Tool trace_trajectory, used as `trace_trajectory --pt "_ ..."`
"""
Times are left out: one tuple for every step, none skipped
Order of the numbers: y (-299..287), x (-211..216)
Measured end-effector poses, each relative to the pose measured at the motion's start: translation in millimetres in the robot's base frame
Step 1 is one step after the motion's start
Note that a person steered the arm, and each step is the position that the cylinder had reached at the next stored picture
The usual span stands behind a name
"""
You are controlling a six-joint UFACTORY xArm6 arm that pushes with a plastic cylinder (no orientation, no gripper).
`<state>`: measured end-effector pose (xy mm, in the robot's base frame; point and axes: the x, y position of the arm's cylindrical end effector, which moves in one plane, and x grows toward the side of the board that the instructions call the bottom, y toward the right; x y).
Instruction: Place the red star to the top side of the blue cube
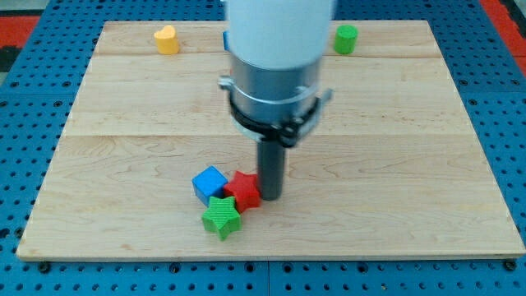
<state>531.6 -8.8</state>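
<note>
Three blocks cluster left of my tip (270, 197): red star (244, 190) touching it, blue cube (209, 183) beyond, green star (221, 216) below-left. No gripper here, only the rod. Tip sits right of the star, probably to shove it leftward; it isn't above the cube yet.

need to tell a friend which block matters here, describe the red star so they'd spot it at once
Start at the wooden board and look to its lower middle, where three blocks huddle together. The red star is the one on the cluster's right, touching my tip on the view's right side. Its neighbours are the blue cube to its left and the green star below it; it alone is red.
</note>
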Motion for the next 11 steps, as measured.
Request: trace_trajectory --pt "20.9 25.8" --pt "27.1 41.6" --pt "-7.4 86.9" --pt "-22.1 74.3" --pt "-27.2 32.5" --pt "-27.3 -7.0" --pt "2.8 1.2" --pt "-10.3 -30.1" --pt "-66.1 -54.2" --pt "-62.3 -22.9" --pt "-114.0 -38.1"
